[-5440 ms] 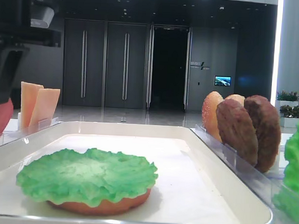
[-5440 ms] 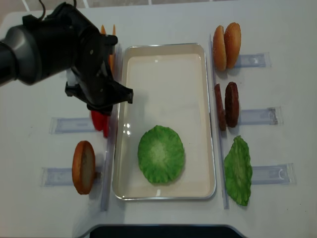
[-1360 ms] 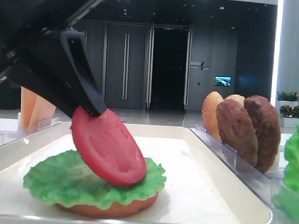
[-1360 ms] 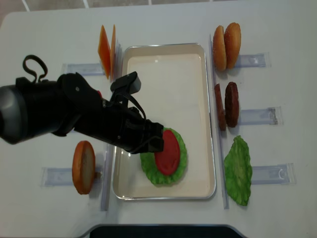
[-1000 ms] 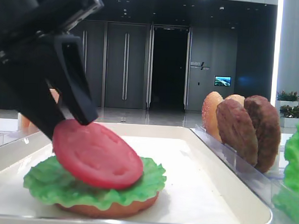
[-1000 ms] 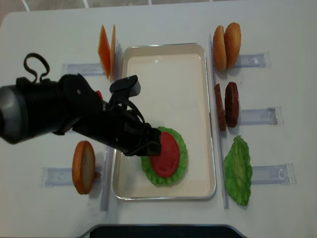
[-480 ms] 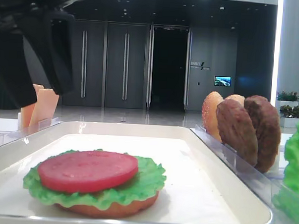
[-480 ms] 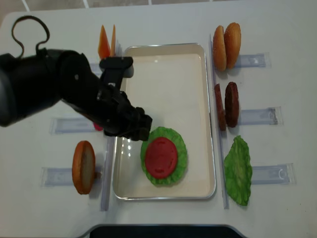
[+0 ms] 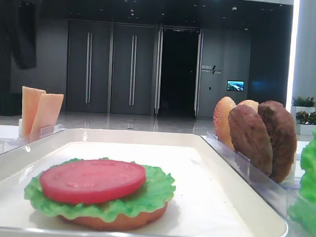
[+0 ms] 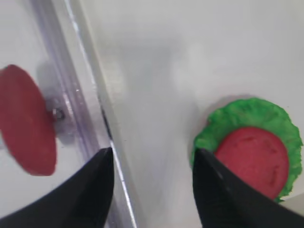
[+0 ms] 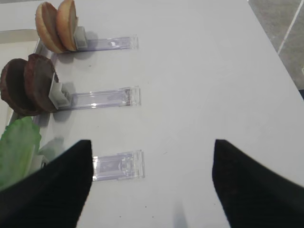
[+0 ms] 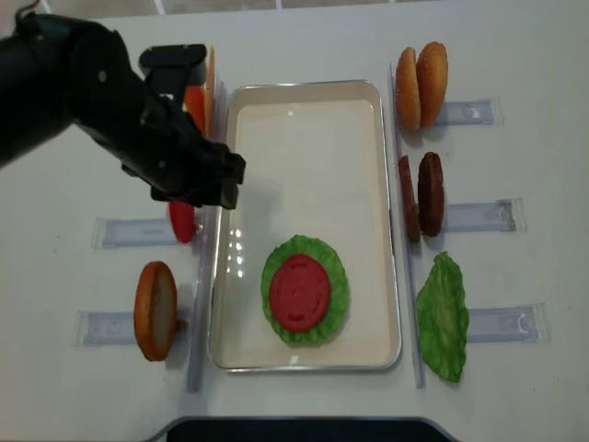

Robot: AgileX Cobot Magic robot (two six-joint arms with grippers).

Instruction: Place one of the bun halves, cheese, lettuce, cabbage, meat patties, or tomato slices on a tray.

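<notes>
While the left pincer [image 12: 207,189] hangs above the left rim of the tray [image 12: 304,110], its two dark fingers [image 10: 88,194] stand apart and hold nothing. In the overhead view it is in the middle left of the frame, clear of the stack.

The stack lies in the lower middle of the tray: a tomato slice [image 12: 298,293] lies flat on a lettuce [image 12: 329,267] leaf, and under the leaf a bun half [image 9: 117,220] shows in the low side view. A second tomato slice [image 12: 181,221] stands on edge in a clear rack [image 12: 124,232] on the surface [image 12: 515,55], just left of the tray. Below it in the frame another bun half [image 12: 155,310] stands in its own rack.

On the right side of the frame, two bun halves [image 12: 421,86] stand at the top, two patties [image 12: 421,195] below them, and a second lettuce [image 12: 443,316] leaf lowest. The cheese [image 9: 40,111] slices stand upright at the upper left of the tray.

The right pincer [image 11: 152,185] shows only in its wrist view, with its fingers wide apart and nothing between them, above the bare surface beside the right racks.
</notes>
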